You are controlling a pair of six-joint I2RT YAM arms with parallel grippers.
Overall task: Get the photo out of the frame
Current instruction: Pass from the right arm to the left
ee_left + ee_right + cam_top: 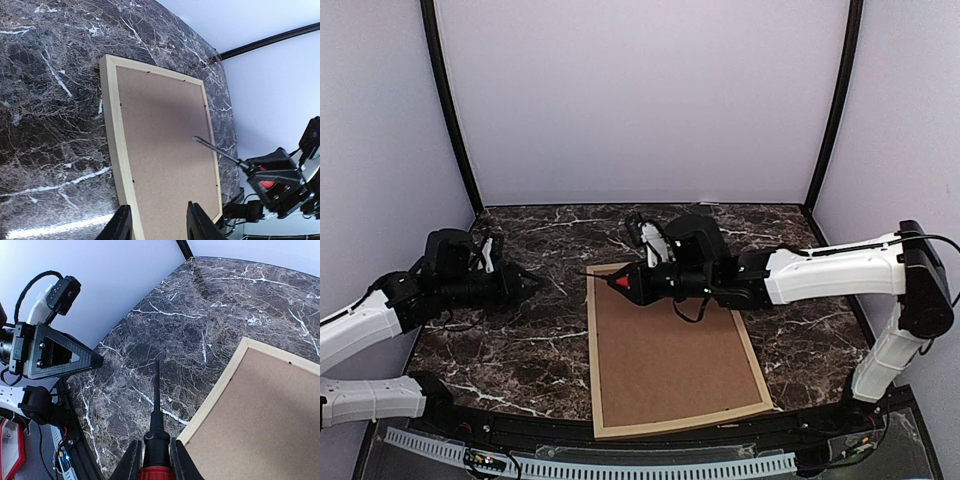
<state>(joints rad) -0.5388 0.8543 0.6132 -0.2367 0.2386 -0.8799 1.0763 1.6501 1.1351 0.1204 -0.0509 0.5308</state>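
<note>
With the frame (592, 350) lying face-down at lower centre, a screwdriver (156, 405) is being gripped by the right gripper (155, 462) beside its upper-left corner, the left gripper (160, 222) being held open and empty.

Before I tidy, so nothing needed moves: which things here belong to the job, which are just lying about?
Job: thin light-wood rectangular frame; plain brown backing board in it; red-handled screwdriver in right tool.
Just there: dark marble table; left tool, open.

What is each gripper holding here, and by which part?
The right gripper clamps a screwdriver by its handle, shaft sticking forward. The left gripper is open and empty.
</note>
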